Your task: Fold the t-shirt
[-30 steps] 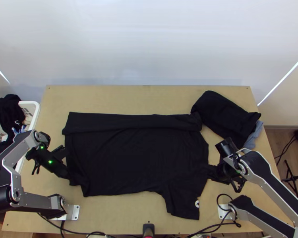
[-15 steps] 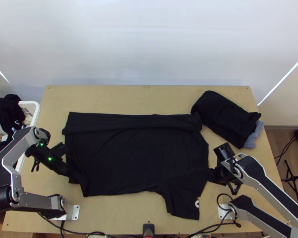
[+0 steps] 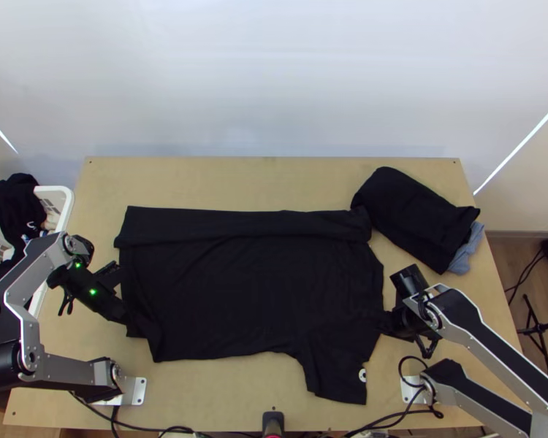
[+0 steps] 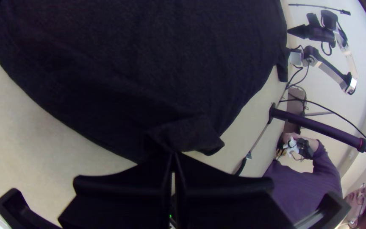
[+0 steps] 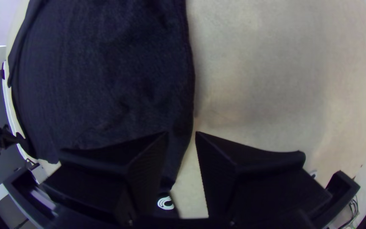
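The black short-sleeved t-shirt lies broadly spread on the light wooden surface, with a long band doubled over along its twelve o'clock side and one sleeve reaching out towards five o'clock. At the shirt's eight o'clock corner, the left gripper is pressed together on a bunched bit of the cloth's edge. Between three and four o'clock, the right gripper has its fingers spread, one over the cloth and the other over bare wood beside its edge. The step in hand looks like taking hold of both ends for the second lengthwise fold. Next, the right gripper should close on the edge above the sleeve; then both would need to lift together and carry the six o'clock side towards twelve, bringing the sleeve inward. A folded black cloth bundle sits at two o'clock.
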Robot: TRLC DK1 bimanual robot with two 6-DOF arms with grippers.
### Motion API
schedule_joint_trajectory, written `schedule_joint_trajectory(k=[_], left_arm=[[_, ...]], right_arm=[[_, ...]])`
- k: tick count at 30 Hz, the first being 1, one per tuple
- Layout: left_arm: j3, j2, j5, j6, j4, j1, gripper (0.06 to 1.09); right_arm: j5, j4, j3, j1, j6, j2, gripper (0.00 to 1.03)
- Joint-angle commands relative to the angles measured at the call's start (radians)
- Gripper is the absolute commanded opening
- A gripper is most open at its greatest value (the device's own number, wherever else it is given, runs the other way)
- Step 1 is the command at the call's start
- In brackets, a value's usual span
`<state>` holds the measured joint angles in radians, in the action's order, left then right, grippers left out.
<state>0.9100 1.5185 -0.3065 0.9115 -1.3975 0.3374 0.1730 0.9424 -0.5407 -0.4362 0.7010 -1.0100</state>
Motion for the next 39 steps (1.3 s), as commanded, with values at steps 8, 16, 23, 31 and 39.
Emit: schedule_joint_trajectory(k=[8,16,23,31,39], left_arm=[[0.007,-0.009,0.000,-0.002,-0.005,0.011,0.09],[0.095,-0.003,-0.037,-0.086,-0.006,0.058,0.09],[0.219,-0.101,-0.212,-0.189,-0.009,0.150,0.09],[0.198,-0.216,-0.260,-0.235,-0.011,0.184,0.09],[0.213,-0.224,-0.293,-0.270,-0.009,0.198,0.09]], right_arm=[[-0.001,-0.053,0.033,0.008,-0.021,-0.029,0.33],[-0.003,-0.044,0.021,0.010,-0.037,-0.012,0.03],[-0.013,-0.025,-0.013,0.005,-0.063,0.091,0.03],[-0.070,-0.025,-0.117,0.016,-0.109,0.137,0.03],[-0.116,-0.047,-0.225,0.073,-0.222,0.157,0.03]])
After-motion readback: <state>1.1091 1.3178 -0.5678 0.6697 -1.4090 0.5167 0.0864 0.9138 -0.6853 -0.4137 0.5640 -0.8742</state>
